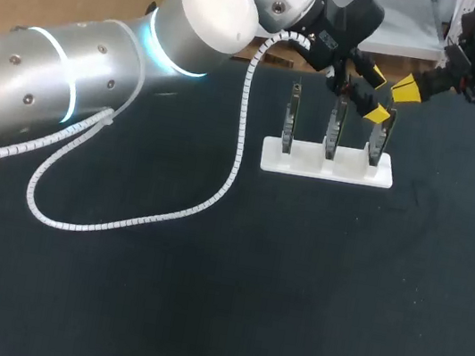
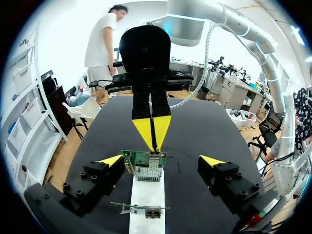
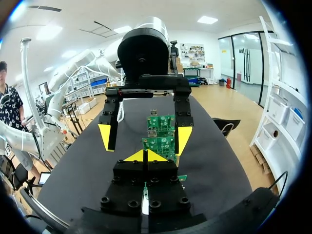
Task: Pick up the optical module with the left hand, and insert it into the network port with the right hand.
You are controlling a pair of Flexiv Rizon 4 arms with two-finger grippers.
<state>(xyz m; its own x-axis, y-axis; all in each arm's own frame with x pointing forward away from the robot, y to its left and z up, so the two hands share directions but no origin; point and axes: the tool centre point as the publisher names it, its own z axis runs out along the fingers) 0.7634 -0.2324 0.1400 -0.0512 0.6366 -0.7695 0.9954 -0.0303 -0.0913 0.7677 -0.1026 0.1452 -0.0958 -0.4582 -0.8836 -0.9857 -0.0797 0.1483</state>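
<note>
The coming move turns on the end of the row. Three upright green circuit boards [image 1: 336,129] stand in a white slotted plastic base [image 1: 307,164] on the black table [image 1: 200,299], and both our claws meet at the green board at the right end [image 1: 378,144]. Our left claw [image 1: 376,93] lies along the row's long axis with its yellow tips spread wide, one on either side of that end board and, as far as we can judge, touching neither face. Our right claw [image 1: 405,89] faces it from the opposite end, tips pinched together just above the board's upper edge, so we judge it the nearer of the two to the port. The left wrist view shows what the head view hides: a silver metal port cage [image 2: 147,171] on the end board, directly beneath the right claw's closed tips. The right wrist view shows the left fingers framing the boards, but our own claw covers the cage there. We cannot pick out the optical module as a separate piece in any view; whether it sits between the right tips or in the cage, we cannot tell
</note>
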